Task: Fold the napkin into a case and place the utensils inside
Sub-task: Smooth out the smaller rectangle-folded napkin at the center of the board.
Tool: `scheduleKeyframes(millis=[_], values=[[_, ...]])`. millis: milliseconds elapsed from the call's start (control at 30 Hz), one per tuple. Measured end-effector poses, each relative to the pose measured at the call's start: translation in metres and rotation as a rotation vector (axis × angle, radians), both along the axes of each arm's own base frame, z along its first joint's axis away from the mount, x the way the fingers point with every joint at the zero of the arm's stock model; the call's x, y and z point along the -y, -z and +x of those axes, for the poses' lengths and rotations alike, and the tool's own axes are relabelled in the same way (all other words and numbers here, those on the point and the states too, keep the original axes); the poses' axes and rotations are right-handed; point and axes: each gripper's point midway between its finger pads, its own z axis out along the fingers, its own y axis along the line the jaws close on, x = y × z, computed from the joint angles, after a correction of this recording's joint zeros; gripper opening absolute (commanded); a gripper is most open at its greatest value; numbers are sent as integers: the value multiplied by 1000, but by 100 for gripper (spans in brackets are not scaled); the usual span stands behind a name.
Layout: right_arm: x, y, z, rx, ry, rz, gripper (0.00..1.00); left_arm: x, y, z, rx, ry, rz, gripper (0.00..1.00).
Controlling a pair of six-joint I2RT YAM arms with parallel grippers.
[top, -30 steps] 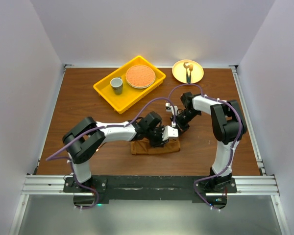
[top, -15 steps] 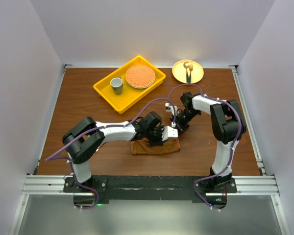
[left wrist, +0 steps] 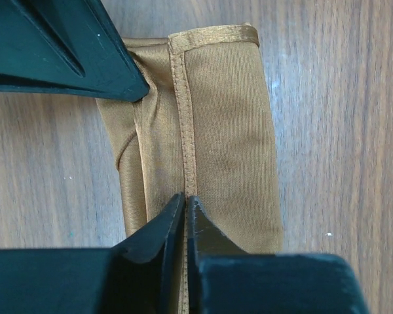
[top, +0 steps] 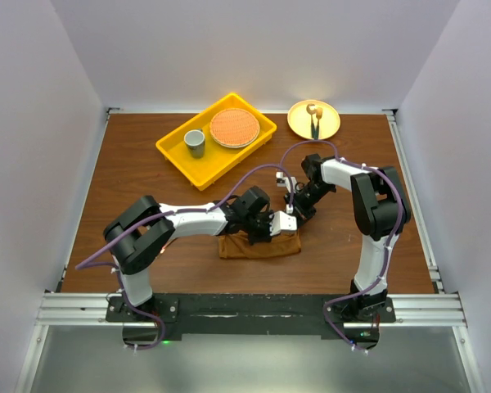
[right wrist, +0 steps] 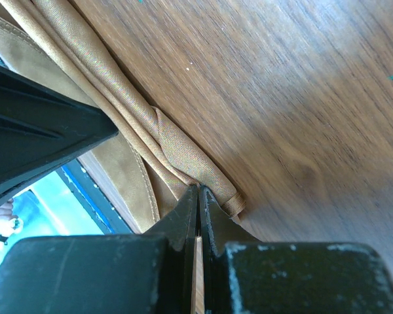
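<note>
On the table (top: 131, 205), the napkin (top: 258, 248) lies as a narrow folded strip nearer the arm bases than the yellow tray (top: 178, 167), off that tray's near-right corner. Your main risk, I judge, is the strip springing open: both arms grip one soft stack, and an uneven tug would slide the layers apart and leave no pocket. The yellow plate (top: 299, 123), right of the tray, holds the utensils (top: 314, 119), well apart from the cloth. Your left end effector (left wrist: 185, 199) is pressed together on the stitched hem (left wrist: 181, 118). The right end effector (right wrist: 198, 191) pinches the strip's end fold. If either one bites only the top layer, lifting would peel it. Against the frame a second back, hardly anything differs
</note>
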Motion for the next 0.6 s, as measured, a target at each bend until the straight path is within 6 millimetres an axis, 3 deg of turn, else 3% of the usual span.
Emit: scheduleKeyframes(millis=[267,333,367,600], values=[[0,0,0,-2,-1,0,0,-2,1,-3,-3,19,9,0],[0,1,0,-4,-1,0,0,-3,1,-3,-5,19,10,16],[0,1,0,-5,-1,0,0,-3,1,-4,-6,20,11,29],[0,1,0,-6,-1,0,0,-5,1,-7,-24,16,21,33]])
